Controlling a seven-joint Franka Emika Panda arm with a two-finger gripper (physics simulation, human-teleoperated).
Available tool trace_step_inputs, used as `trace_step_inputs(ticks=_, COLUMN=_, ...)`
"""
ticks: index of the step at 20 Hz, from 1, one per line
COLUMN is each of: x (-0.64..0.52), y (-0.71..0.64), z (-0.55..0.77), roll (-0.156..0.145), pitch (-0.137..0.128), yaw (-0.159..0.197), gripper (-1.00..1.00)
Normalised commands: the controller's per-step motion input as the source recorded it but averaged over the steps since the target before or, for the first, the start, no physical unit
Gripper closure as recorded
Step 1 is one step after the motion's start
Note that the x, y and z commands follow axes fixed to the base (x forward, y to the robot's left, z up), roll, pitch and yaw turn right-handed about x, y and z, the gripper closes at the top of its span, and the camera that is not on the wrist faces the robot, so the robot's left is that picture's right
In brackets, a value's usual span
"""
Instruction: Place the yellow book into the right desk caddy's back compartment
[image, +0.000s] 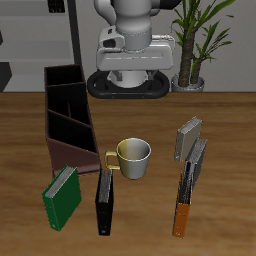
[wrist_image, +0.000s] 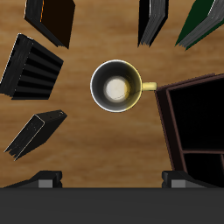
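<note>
The yellow book (image: 188, 138) stands on edge on the desk (image: 150, 225), with a gap to the darker book (image: 196, 160) beside it, well apart from the right desk caddy (image: 68, 115). A mug (image: 133, 157) sits between them. Standing on edge leaves the book's thin upper edge exposed, which judging by its pose suits a pinch from above. The fingers (wrist_image: 44, 180) are spread wide, hold nothing, and hang high above the mug. The back compartment (image: 63, 82) is the open-topped cell nearest the robot base.

In the wrist view the caddy is cut off at the frame edge and the back compartment cannot be made out. In the exterior view the fingers cannot be made out.
</note>
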Motion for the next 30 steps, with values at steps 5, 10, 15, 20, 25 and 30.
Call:
trace_step_inputs(ticks=5, x=0.03, y=0.14, z=0.0, roll=0.002, pitch=-0.025, yaw=0.006, gripper=-1.0)
trace_step_inputs(ticks=10, x=-0.04, y=0.31, z=0.04, roll=-0.051, pitch=-0.052, yaw=-0.069, gripper=-1.0)
trace_step_inputs(ticks=15, x=-0.1, y=0.57, z=-0.02, roll=0.019, pitch=-0.042, yaw=-0.142, gripper=-1.0)
trace_step_inputs(ticks=20, x=-0.12, y=0.38, z=0.03, roll=-0.052, pitch=-0.067, yaw=-0.197, gripper=-1.0)
trace_step_inputs(ticks=25, x=-0.06, y=0.2, z=0.02, roll=-0.02, pitch=-0.016, yaw=-0.119, gripper=-1.0)
trace_step_inputs(ticks=30, x=-0.03, y=0.27, z=-0.16, roll=-0.032, pitch=-0.002, yaw=-0.159, gripper=-1.0)
